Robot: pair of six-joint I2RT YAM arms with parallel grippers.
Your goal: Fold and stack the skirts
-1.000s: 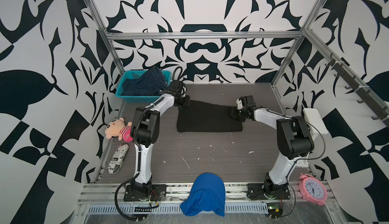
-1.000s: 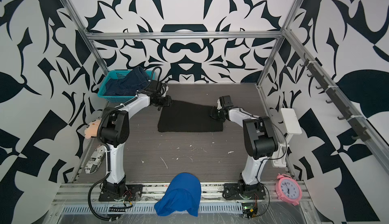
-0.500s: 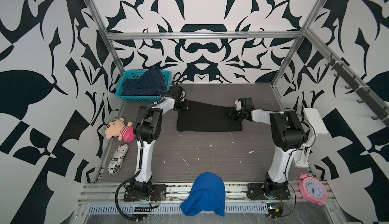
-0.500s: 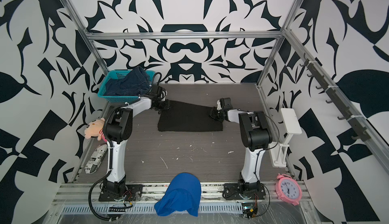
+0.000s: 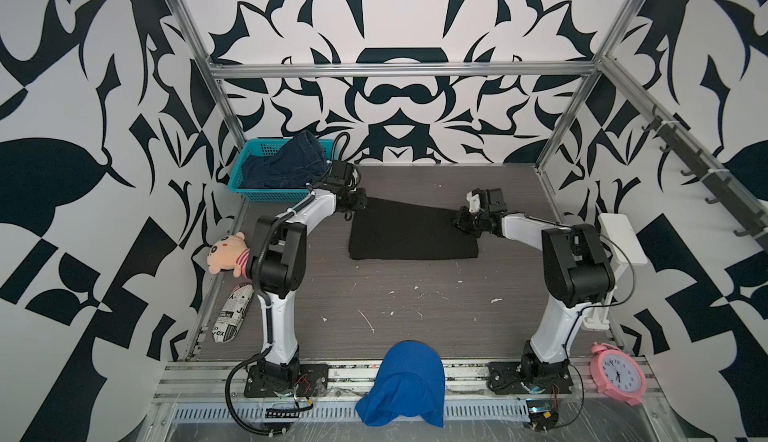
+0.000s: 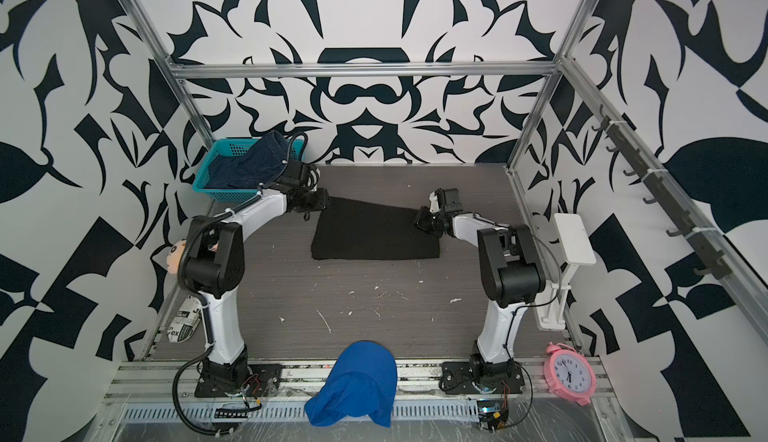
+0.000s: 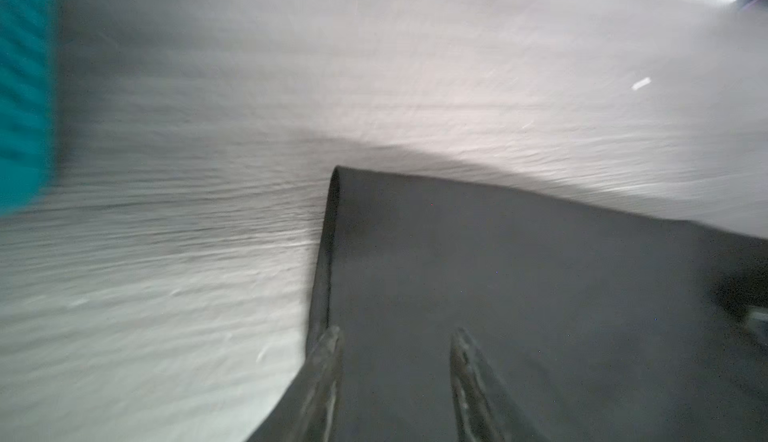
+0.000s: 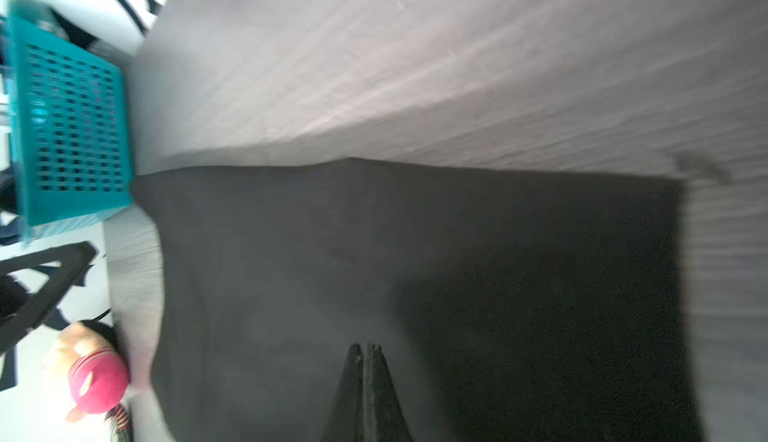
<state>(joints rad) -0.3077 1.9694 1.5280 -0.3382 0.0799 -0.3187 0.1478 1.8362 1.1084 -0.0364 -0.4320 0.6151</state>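
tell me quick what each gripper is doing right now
left gripper: open, jaws apart over the edge of the black skirt, nothing held
right gripper: shut, above the same skirt, no cloth visibly pinched

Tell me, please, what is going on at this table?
The robot is working on a black skirt lying flat on the table. Its left hand, open, is at the skirt's far left corner; its right hand, shut, is at the right edge. A denim skirt sits bunched in the basket, not yet folded.
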